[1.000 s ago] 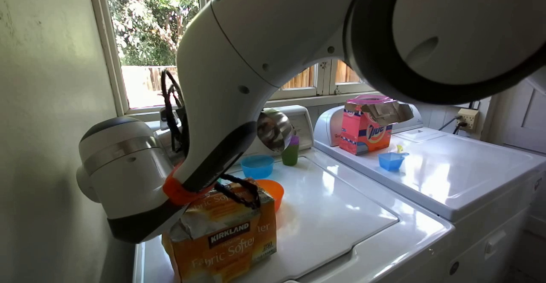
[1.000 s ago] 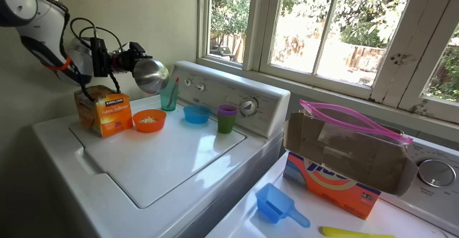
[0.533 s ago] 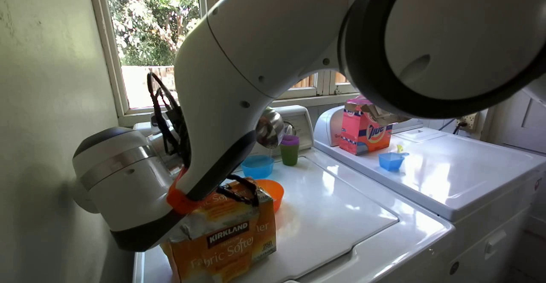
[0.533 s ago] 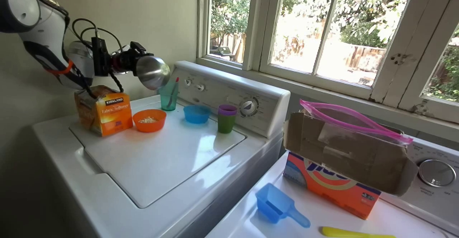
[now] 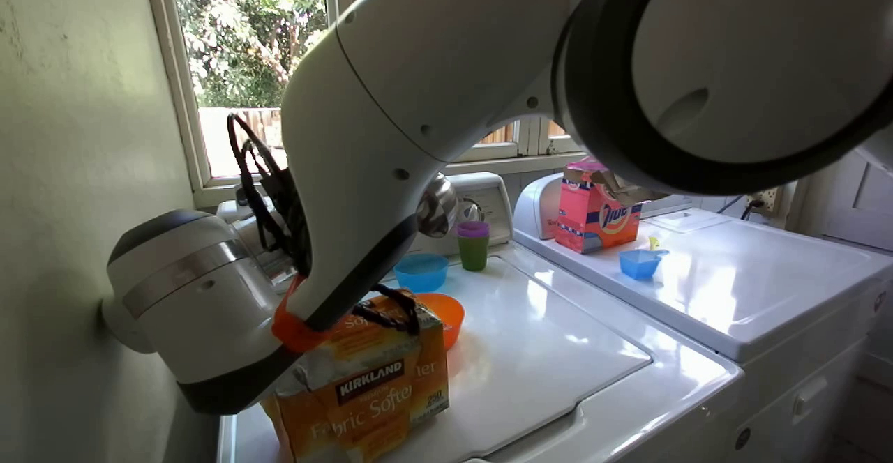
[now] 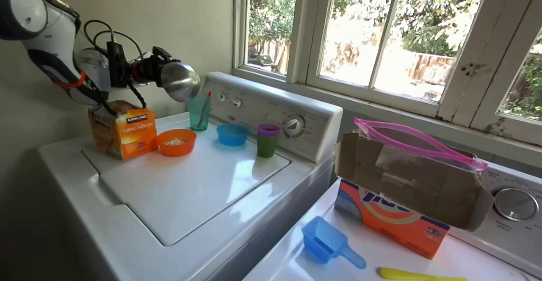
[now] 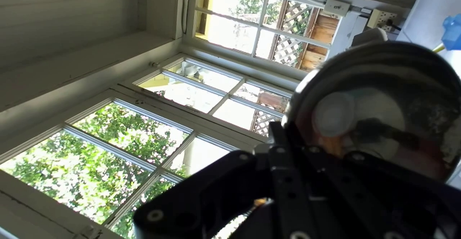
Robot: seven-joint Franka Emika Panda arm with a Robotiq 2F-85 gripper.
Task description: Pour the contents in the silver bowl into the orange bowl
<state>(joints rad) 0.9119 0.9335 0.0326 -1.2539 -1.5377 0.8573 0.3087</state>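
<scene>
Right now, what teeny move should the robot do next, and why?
Maybe gently shake the silver bowl: it's tipped above the orange bowl, where pale flakes lie, and the speckled patch on its metal could be leftovers or a reflection.

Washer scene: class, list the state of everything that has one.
Claw: shut on silver bowl
Silver bowl: held aloft, tilted
Orange bowl: upright, holding pale bits
Blue bowl: upright, contents unclear
Teal cup: upright, stick inside
Purple cup: nested in green cup
Detergent box: flap open
Softener box: standing
Scoop: upright
Washer lid: shut
</scene>
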